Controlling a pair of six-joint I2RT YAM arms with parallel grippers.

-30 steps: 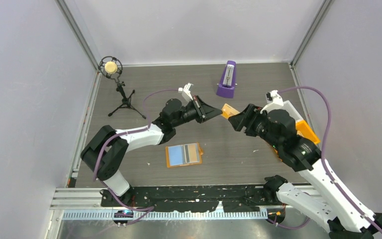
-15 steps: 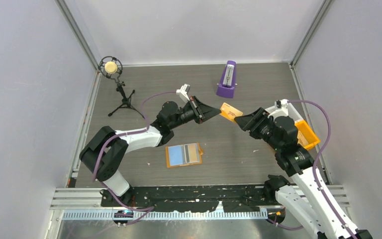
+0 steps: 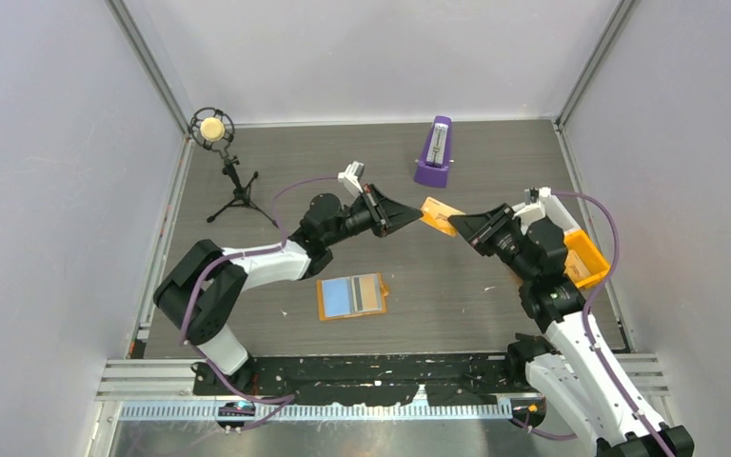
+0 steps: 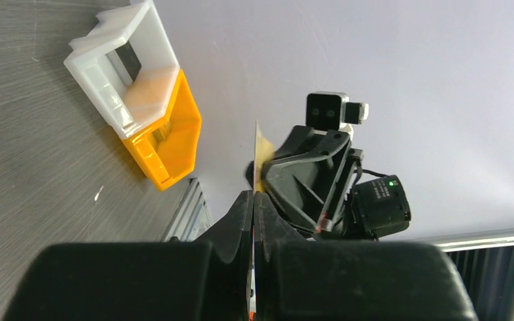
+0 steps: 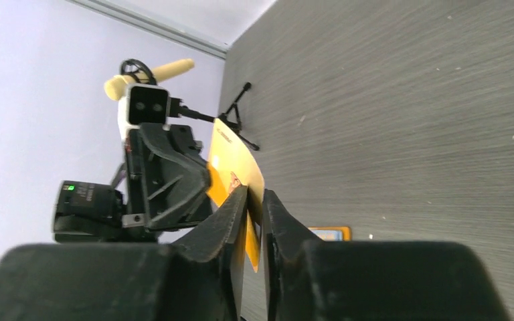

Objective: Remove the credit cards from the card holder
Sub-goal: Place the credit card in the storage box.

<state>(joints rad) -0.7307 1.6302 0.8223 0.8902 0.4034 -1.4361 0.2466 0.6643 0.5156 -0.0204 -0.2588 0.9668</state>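
Top view: flat orange credit card midair, pinched by left end effector [image 3: 420, 217] and right end effector [image 3: 454, 222]. Left wrist only catches its thin edge, right wrist its smooth face. The open card holder lies at its 7 o'clock on the woodgrain tabletop [image 3: 495, 162].

Orange card [image 5: 237, 157] partly behind fingers [image 5: 217, 231]
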